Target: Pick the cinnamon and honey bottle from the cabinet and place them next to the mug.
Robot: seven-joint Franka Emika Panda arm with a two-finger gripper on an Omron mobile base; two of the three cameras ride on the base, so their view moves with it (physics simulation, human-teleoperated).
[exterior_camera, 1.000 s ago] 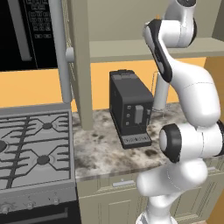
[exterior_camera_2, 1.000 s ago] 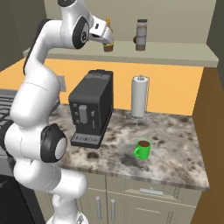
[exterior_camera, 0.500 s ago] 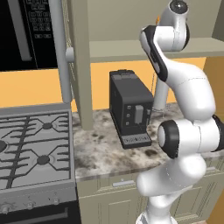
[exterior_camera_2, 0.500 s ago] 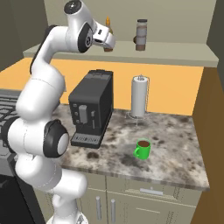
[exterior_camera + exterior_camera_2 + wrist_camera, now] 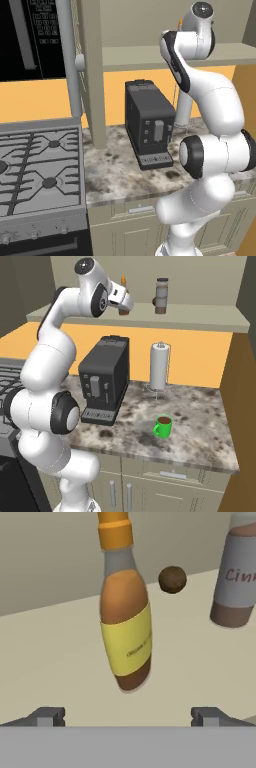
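My gripper (image 5: 127,716) is up high at the cabinet (image 5: 200,318) shelf, and I can see its two dark tips wide apart with nothing between them, so it is open. In the right base view the gripper (image 5: 123,304) sits at the front edge of the shelf, right by the honey bottle (image 5: 123,281), whose orange top pokes up behind it. In my hand view the honey bottle (image 5: 122,607) stands just ahead of the tips, in the middle of the gap but not touching them. It has an orange cap, a brown body and a yellow label. A small brown ball (image 5: 172,579) lies on the shelf a bit behind the bottle and to one side. The cinnamon (image 5: 236,574) jar stands further over on that same side, near the edge of my view. From the right base view the cinnamon (image 5: 161,296) stands upright on the shelf, apart from the bottle. Down on the speckled counter (image 5: 200,421) the green mug (image 5: 163,426) sits near the front. A paper towel roll (image 5: 159,366) stands behind it by the wall. A black coffee machine (image 5: 104,378) is on the counter to the left of the mug. In the left base view I see the coffee machine (image 5: 150,125) and the stove (image 5: 40,170) beside the counter.
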